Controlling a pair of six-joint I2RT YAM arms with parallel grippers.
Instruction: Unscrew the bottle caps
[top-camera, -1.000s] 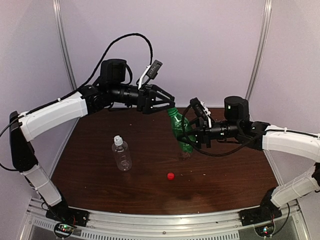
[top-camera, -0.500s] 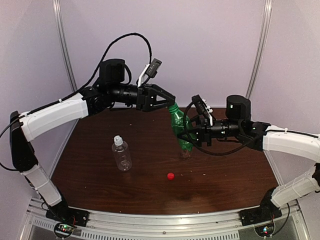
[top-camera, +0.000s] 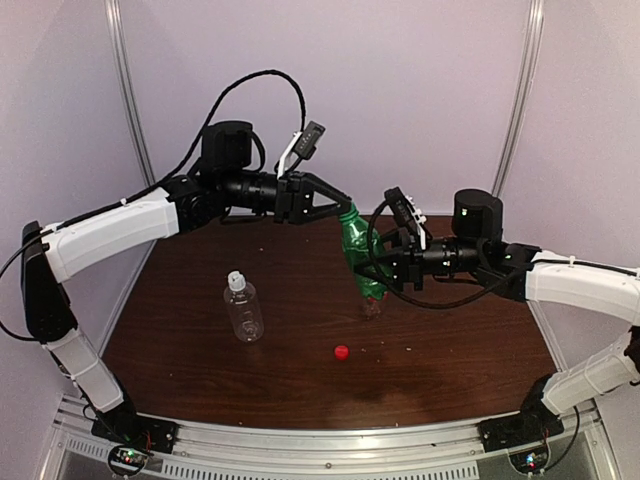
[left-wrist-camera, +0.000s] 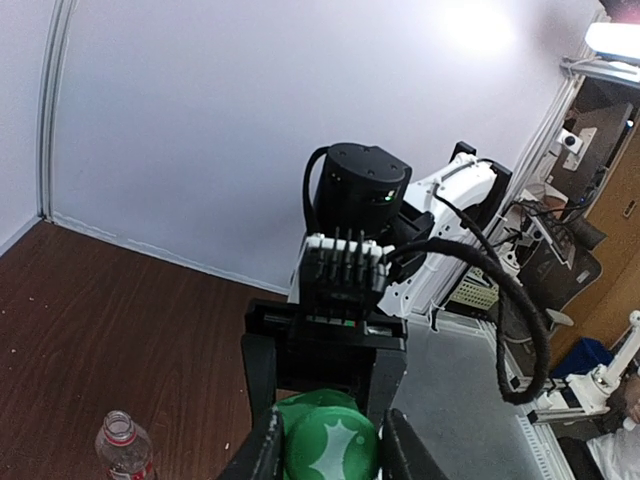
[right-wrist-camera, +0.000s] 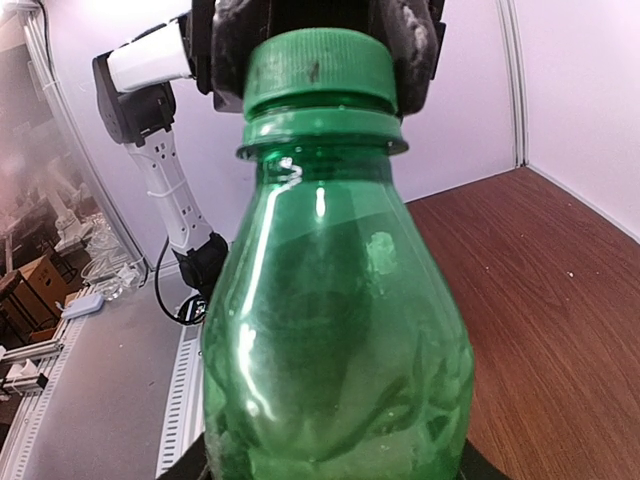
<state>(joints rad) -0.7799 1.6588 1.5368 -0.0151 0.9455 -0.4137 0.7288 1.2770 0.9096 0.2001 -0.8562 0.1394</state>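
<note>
L gripper (top-camera: 344, 207) is pinching the green cap (right-wrist-camera: 318, 68) atop the green bottle (right-wrist-camera: 340, 330), w/ R gripper (top-camera: 378, 270) clamping that bottle's belly.

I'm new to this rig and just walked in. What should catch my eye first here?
The green bottle is held tilted above the table by the right gripper, with the left gripper straddling its green cap. Next, a red cap lies loose near the table's front, and a clear bottle stands to the left, white cap on.
</note>
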